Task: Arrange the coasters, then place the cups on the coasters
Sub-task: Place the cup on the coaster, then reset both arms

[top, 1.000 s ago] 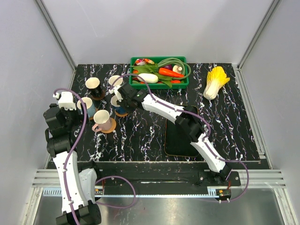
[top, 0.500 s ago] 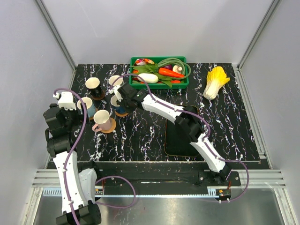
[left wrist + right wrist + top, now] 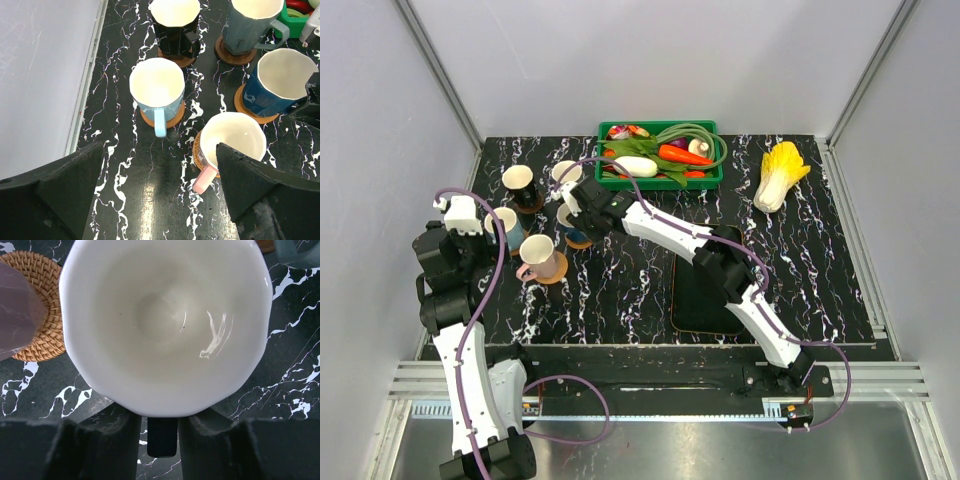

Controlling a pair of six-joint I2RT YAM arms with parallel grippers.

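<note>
Several cups stand on coasters at the left of the table. In the right wrist view the dark blue cup (image 3: 165,315) fills the picture, cream inside, sitting on its coaster (image 3: 241,103). Its dark handle (image 3: 161,435) lies between the fingers (image 3: 105,440) of my right gripper (image 3: 161,440), with a thin gap showing on the left side. The pink cup (image 3: 232,140) on a woven coaster (image 3: 40,300) is beside it. My left gripper (image 3: 159,147) hangs wide open and empty, just short of the light blue cup (image 3: 156,85). The black cup (image 3: 175,15) and grey-teal cup (image 3: 252,20) stand behind.
A green basket (image 3: 712,182) of vegetables sits at the back centre, and a yellow cabbage (image 3: 780,175) at the back right. A black rectangular tray (image 3: 700,300) lies under my right arm. Grey walls close off the left, back and right sides.
My right gripper's fingers have eased slightly apart round the dark blue cup's handle. Neither arm has visibly moved, and the cups stay where they were.
</note>
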